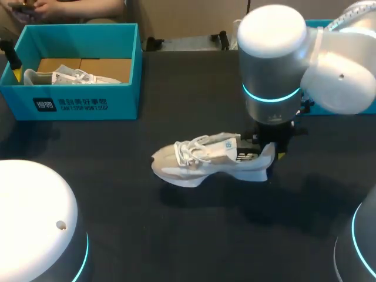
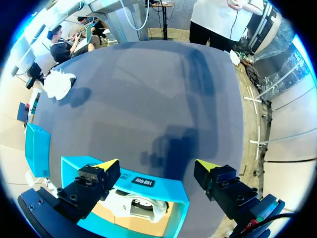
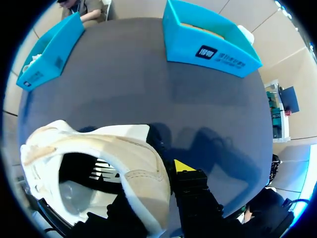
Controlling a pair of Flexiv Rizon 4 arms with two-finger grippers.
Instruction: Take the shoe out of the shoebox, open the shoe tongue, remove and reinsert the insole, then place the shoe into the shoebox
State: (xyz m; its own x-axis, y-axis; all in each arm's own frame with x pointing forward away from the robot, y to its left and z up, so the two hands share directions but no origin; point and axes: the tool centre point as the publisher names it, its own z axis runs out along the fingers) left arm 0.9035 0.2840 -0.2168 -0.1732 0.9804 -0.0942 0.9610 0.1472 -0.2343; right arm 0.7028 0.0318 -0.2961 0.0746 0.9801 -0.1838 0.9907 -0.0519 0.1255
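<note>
A white lace-up shoe (image 1: pixel 202 158) is held in the air above the middle of the dark table, toe toward my left. My right gripper (image 1: pixel 267 147) comes down at its heel. In the right wrist view that gripper (image 3: pixel 158 178) is shut on the heel collar of the shoe (image 3: pixel 99 148), one finger outside and the other hidden inside the opening. The blue shoebox (image 1: pixel 88 106) stands at the back left with a second white shoe (image 1: pixel 64 76) inside. My left gripper (image 2: pixel 156 166) hangs open over the shoebox (image 2: pixel 163 191), holding nothing; it shows at the box's left wall (image 1: pixel 13 64).
A second blue box (image 1: pixel 329 26) (image 3: pixel 213 44) stands at the back right behind my right arm, also seen ahead of the right gripper. A person's hands are beyond the table's far edge.
</note>
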